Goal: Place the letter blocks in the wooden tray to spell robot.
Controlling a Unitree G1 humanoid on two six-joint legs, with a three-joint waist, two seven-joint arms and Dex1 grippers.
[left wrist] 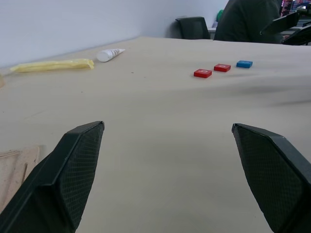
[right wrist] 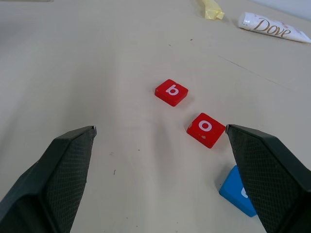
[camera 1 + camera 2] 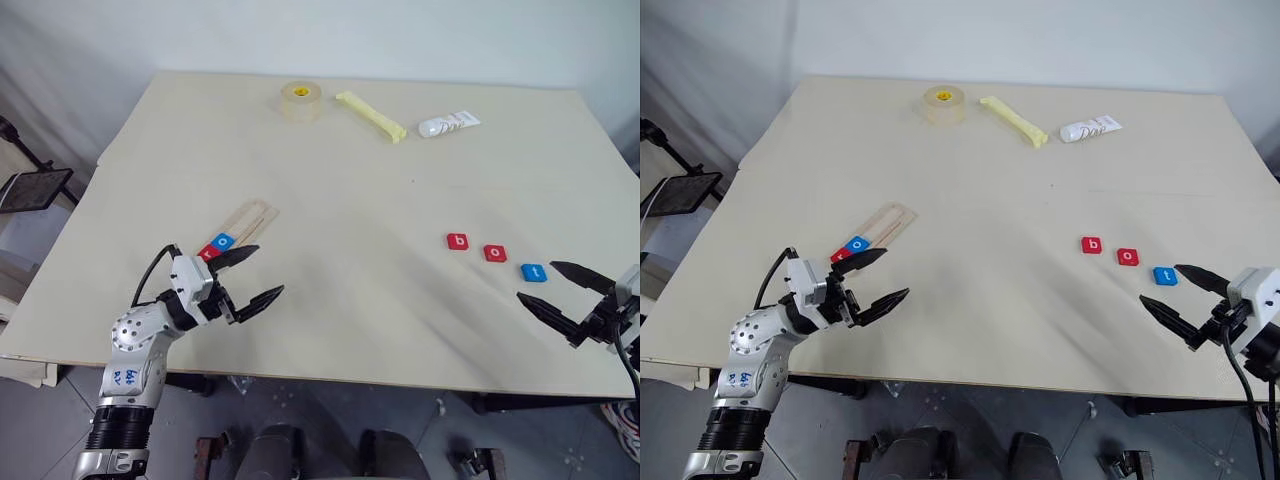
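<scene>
Presently we list: wooden tray (image 3: 243,222) at centre-left on the table (image 3: 350,170), holding a red tile (image 3: 209,252) and a blue "o" tile (image 3: 223,241); loose red "b" (image 3: 458,241), red "o" (image 3: 495,253) and blue "t" (image 3: 534,272) at right. Left hand (image 3: 262,272) spread, empty, beside the tray; right hand (image 3: 556,284) spread, empty, beside the "t".

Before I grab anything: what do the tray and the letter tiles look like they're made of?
The wooden tray: pale unfinished-looking wood, matte, faint grain lines along its length. The letter blocks, such as the red b: hard, smooth, solid-coloured with a slight sheen and rounded edges, likely painted wood or plastic; I cannot tell which.
</scene>
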